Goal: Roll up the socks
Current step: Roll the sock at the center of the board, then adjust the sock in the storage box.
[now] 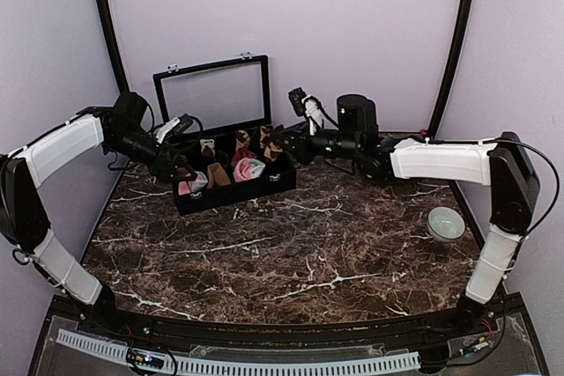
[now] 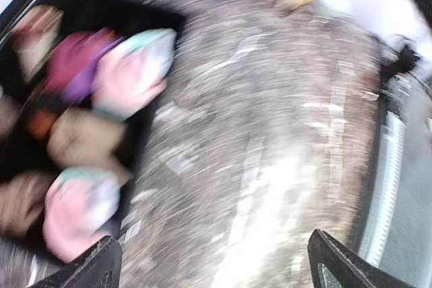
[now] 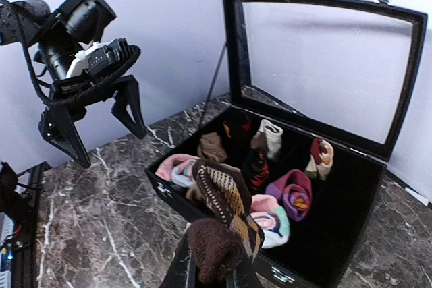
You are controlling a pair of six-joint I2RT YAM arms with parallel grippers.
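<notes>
The rolling looks done and the step in hand appears to be stowing; the right fingers (image 3: 179,271) are clenched on the brown checked sock (image 3: 223,217), a tight roll of dark brown with tan diamonds, held in the air well up near the right end of the black box (image 3: 358,190); the box stands on the marble bench (image 1: 308,244) with its windowed lid (image 3: 233,52) propped upright

The left fingers (image 3: 131,109) are spread wide with nothing between them, hanging above the bench just beside the left end of the box; the left wrist view is badly blurred, yet it shows the same wide gap

Two pink-and-mint rolls (image 3: 177,168) lie in front compartments of the box, one towards each side of the held sock; which of them is the task's pink sock I cannot tell; a purple roll (image 3: 293,193) sits behind them

The next move probably calls for carrying the brown roll over a free compartment, lowering it between the dividers, then letting go without the roll springing loose; which compartment is free is hard to judge from here

A pale bowl (image 1: 446,224) sits well apart at the right; small metal latches are on the box front; no brand or writing is legible
</notes>
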